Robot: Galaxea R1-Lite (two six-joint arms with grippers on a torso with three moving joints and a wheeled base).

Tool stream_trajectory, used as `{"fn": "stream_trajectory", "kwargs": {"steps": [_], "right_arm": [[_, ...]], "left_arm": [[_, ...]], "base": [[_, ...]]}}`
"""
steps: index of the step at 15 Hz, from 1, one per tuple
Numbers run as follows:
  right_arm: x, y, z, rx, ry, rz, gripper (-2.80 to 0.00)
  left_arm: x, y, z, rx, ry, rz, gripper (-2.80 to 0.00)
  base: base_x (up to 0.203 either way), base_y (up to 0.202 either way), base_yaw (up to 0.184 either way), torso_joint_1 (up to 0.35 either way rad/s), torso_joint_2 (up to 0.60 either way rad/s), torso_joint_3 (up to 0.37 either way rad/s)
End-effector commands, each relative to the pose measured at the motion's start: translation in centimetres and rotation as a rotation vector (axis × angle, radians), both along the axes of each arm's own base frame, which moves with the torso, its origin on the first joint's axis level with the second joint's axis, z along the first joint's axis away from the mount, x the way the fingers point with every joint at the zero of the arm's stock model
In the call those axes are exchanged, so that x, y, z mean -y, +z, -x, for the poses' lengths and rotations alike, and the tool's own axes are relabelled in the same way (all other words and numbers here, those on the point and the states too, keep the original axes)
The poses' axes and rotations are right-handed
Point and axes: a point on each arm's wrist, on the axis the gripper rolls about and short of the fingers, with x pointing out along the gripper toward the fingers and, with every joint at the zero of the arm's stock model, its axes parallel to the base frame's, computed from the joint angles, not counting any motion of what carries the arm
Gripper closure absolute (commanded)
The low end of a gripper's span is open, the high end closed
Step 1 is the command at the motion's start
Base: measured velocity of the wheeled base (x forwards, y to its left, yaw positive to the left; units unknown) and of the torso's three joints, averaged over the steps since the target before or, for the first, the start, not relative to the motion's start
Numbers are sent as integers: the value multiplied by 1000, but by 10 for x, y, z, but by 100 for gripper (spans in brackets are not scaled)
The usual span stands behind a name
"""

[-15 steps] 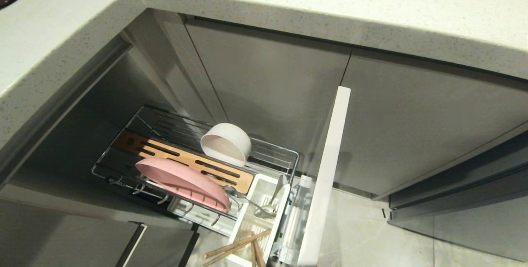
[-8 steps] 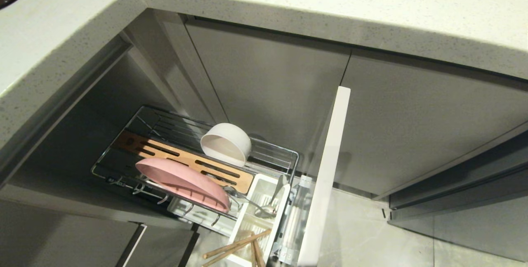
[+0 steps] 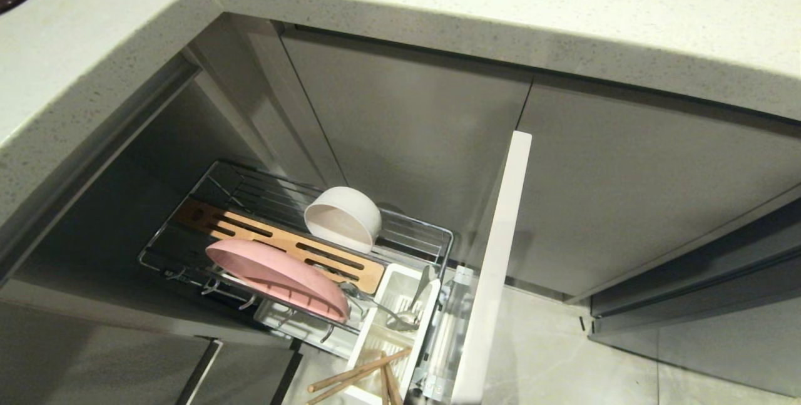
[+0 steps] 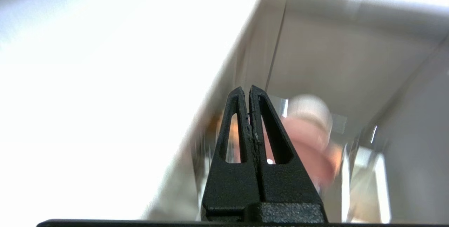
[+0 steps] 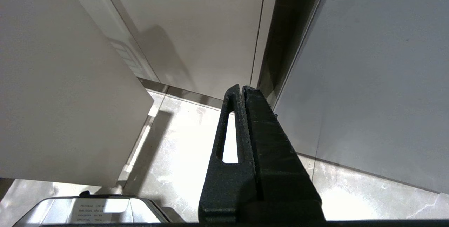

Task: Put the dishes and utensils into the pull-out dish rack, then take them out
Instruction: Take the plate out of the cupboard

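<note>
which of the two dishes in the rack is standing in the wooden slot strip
The pink plate: it stands on edge in the wooden strip. The white bowl lies tipped on the wire behind it.

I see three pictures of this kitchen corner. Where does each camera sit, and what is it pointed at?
Head view: high on the robot, looking down past the countertop at the pull-out dish rack with pink plate and bowl; no arm shows.
Left wrist view: behind the left tool, shut, aimed at the same rack; plate and bowl appear beyond it.
Right wrist view: behind the right tool, shut, facing cabinet doors and floor.
Shared: head and left wrist both see plate and bowl.
</note>
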Motion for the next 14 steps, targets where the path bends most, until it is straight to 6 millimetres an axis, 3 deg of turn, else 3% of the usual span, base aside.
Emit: {"fn": "stream_trajectory", "kwargs": {"steps": [1,4,7,10,14], "right_arm": [[0,-7,-2,-26,0,0,0],[0,-7,-2,-26,0,0,0],[0,-7,-2,-26,0,0,0],[0,-7,-2,-26,0,0,0],[0,-7,-2,-26,0,0,0]], "left_arm": [[0,79,-15,7,-6,0,0],[-1,151,-51,25,-36,41,0],[-1,202,-93,47,-132,249,0],[5,214,-128,-31,-264,505,0],[19,199,-149,-253,-328,674,0]], "base": [[0,0,0,0,0,0],[0,0,0,0,0,0],[0,0,0,0,0,0],[0,0,0,0,0,0],[0,0,0,0,0,0]]}}
